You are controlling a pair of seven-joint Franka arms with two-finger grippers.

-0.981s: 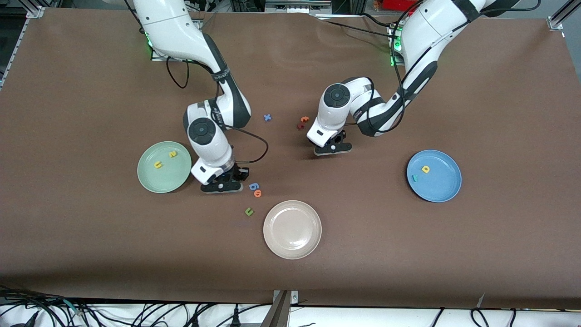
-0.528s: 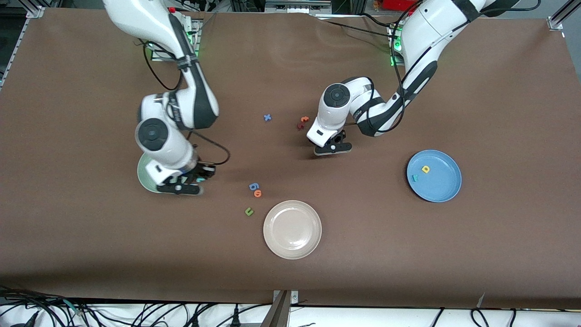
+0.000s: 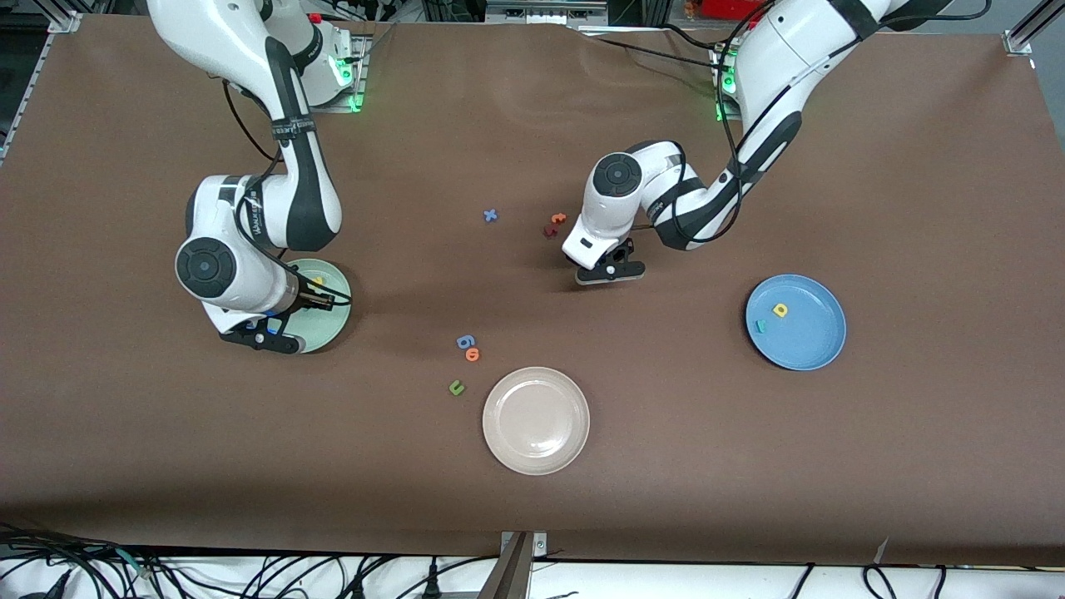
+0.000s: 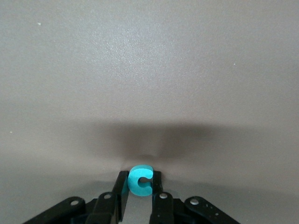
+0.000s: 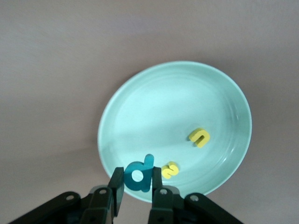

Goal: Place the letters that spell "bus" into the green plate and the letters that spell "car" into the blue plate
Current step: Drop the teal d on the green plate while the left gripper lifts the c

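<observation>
Currently my right gripper hangs over the green plate, fingers pinched on the teal "d"; yellow "u" and yellow "s" lie in that plate. My left gripper sits low at mid-table, clamped on the teal "c". Yellow "a" and teal "r" are in the blue plate. Only readable writing: foam letters "g", "o", green "u" near the cream plate.
</observation>
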